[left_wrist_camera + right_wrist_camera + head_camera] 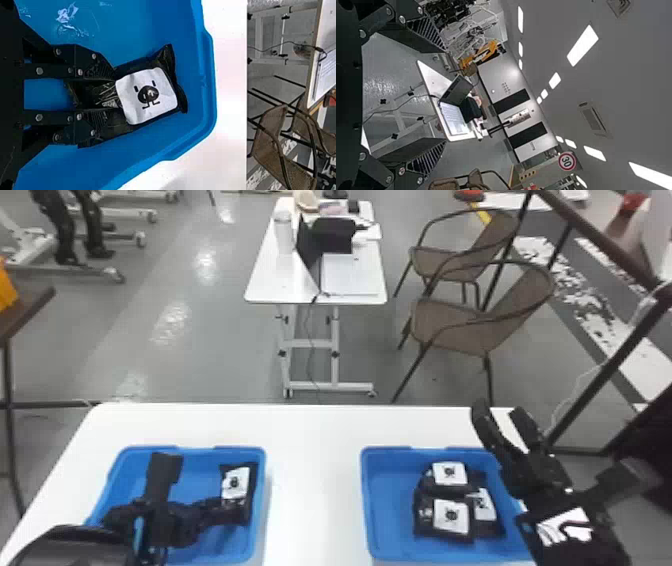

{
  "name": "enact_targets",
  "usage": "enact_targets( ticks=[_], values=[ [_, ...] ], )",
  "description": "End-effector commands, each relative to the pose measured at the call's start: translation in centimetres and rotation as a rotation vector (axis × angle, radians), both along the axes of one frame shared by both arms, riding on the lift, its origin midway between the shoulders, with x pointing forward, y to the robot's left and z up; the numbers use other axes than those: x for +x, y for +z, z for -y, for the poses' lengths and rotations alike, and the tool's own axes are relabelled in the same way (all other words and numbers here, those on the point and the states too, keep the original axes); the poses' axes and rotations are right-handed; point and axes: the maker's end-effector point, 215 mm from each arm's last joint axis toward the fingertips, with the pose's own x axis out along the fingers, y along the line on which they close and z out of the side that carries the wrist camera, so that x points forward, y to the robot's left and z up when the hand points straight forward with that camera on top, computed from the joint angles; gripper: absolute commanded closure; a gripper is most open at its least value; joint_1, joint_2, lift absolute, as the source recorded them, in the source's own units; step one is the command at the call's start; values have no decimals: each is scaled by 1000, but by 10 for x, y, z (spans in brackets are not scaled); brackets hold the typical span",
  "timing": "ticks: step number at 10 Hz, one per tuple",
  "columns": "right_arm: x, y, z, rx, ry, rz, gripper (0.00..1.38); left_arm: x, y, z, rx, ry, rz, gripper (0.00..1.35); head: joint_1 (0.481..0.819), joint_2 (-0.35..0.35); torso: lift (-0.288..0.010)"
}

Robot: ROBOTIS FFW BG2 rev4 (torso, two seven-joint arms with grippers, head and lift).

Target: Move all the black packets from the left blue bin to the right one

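Blue plastic formed the left bin (pixel 200 480), a shallow open tray that we saw on the smooth white counter (pixel 315 490). Inside it lay a glossy black packet (pixel 239 485) with a white label bearing a small black drawing, close to the wall facing the other bin. We found the black left gripper (pixel 232 514) low in this bin, its flat fingers (pixel 95 73) clenched on the packet, whose crinkled film bulged between them. The labelled part stuck out past the fingertips, label toward our left wrist camera.

Across a bare strip of counter sat the matching right blue bin (pixel 387 510). We could make out three white-labelled black packets (pixel 445 515) there, bunched together and partly overlapping, nearer its right side; whether more lay underneath, we could not tell.

Our black right gripper (pixel 500 417) was raised at the right edge of that bin, its fingers released and spread well apart, with nothing between them. Beyond the counter, we saw a white wheeled table (pixel 280 285) carrying an open laptop (pixel 457 114), and beside it two brown armchairs with dark metal frames (pixel 460 322).
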Motion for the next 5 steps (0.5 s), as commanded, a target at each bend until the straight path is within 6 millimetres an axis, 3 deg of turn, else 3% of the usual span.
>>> enact_targets(
  ticks=[1, 3, 5],
  values=[
    [-1, -3, 0, 8, 1, -5, 237, 4, 6, -2, 14, -46, 8, 1098, 695, -43, 0],
    [-1, -3, -2, 11, 3, -4, 239, 10, 22, 5, -15, -89, 47, 1098, 695, -43, 0],
    [0, -3, -4, 17, 8, -4, 239, 11, 69, 6, -58, -87, 138, 1098, 695, -47, 0]
  ],
)
